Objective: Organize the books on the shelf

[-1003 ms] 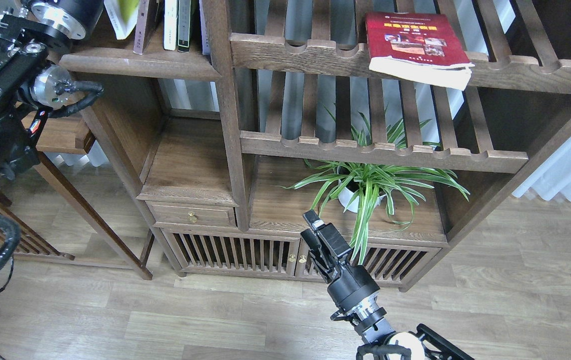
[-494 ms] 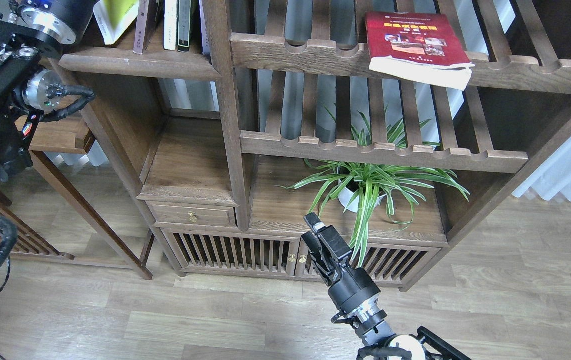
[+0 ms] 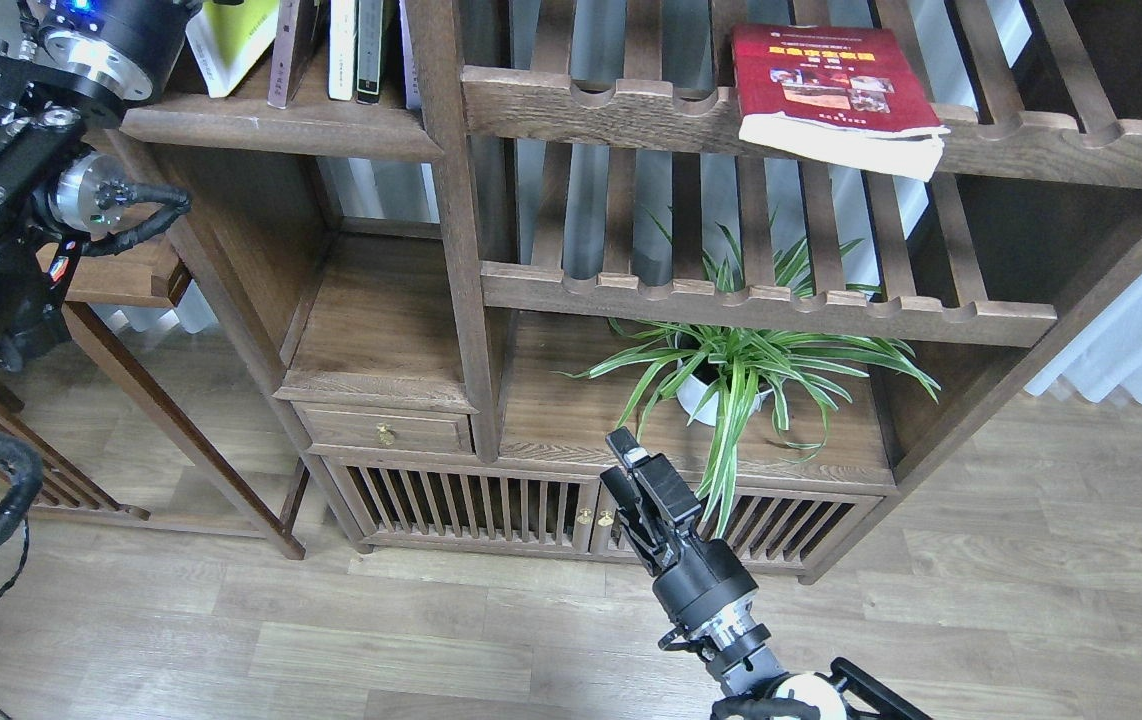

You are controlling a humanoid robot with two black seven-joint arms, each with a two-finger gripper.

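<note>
Wooden bookcase [image 3: 451, 250] and what rests on its levels.

The solid shelf [image 3: 281, 125] at upper left carries a yellow-green book [image 3: 231, 35] leaning at its left end and several upright books [image 3: 341, 50] beside it. The upper slatted rack [image 3: 631, 110] bears a red book [image 3: 826, 85] lying flat, its corner overhanging the front rail. The lower rack [image 3: 761, 305] sits beneath. On the bottom board [image 3: 571, 410] stands a potted plant [image 3: 741, 365]. The bookcase stands on a plank floor [image 3: 431, 640].
</note>
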